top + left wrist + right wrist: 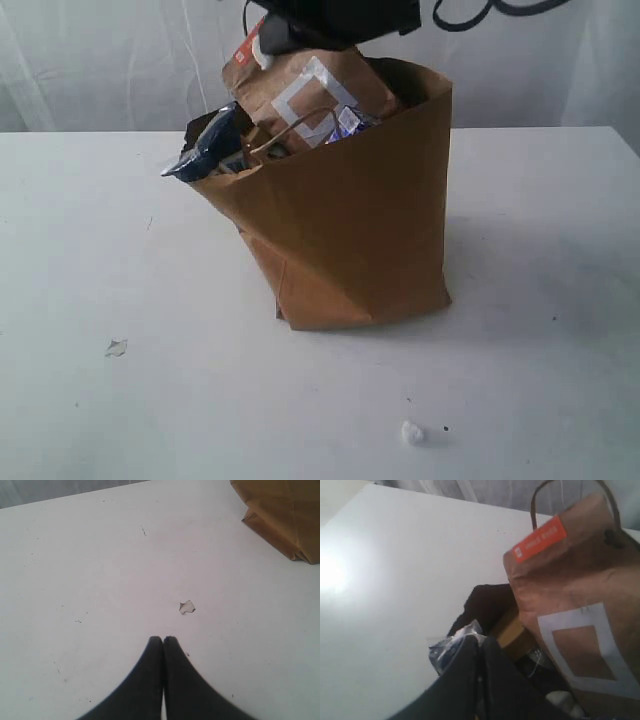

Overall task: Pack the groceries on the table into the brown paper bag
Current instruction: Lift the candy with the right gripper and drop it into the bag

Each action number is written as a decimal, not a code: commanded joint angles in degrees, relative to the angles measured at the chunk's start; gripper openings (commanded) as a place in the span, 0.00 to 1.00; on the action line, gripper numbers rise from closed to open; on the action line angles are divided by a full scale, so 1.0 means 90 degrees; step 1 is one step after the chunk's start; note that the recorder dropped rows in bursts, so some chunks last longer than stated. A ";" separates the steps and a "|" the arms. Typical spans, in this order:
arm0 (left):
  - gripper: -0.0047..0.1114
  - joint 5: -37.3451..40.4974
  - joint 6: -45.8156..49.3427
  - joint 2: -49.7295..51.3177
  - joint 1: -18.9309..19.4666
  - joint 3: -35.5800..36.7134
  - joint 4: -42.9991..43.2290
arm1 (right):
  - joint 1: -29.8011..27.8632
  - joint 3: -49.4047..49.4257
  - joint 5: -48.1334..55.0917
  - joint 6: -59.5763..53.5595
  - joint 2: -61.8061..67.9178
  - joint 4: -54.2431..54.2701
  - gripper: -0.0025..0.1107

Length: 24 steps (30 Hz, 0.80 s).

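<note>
Exterior view: one tall creased brown kraft paper bag (350, 240) stands near the middle of the large flat white tabletop (90, 250), leaning a bit, mouth open. Two groceries stick out of the top. One is a kraft paper pouch with an orange strip (300, 85), upright and tilted, with a white square frame printed on it. The other is a long dark-blue printed packet (205, 150) poking over the bag's left rim. One twisted paper-cord handle (290, 128) loops in front of the pouch. A small blue-white piece (347, 122) shows just beside the pouch, too little of it to name. One black arm (340, 18) hangs right over the bag mouth. Two bits of litter lie on the table, well apart: one greyish scrap (116, 347) at front left and one white crumb (412, 432) at front right

Left wrist view: left gripper (163, 641) low over bare table, both fingers pressed together, nothing between them, scrap just ahead, one bag corner at the frame edge

Right wrist view: right gripper (479, 647) above the bag mouth, both fingers pressed together, tips in the air above the packet's crinkled end, cannot tell if any film is pinched
</note>
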 commanded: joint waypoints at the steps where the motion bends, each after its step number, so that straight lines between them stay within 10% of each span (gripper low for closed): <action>1: 0.04 -0.0028 -0.0017 -0.0028 0.0005 0.0025 -0.0058 | -0.0047 -0.0030 0.0210 -0.0083 0.0222 -0.0434 0.02; 24: 0.04 -0.0028 -0.0017 -0.0028 0.0005 0.0025 -0.0058 | -0.0047 -0.0030 0.0671 -0.0083 0.0369 -0.1217 0.20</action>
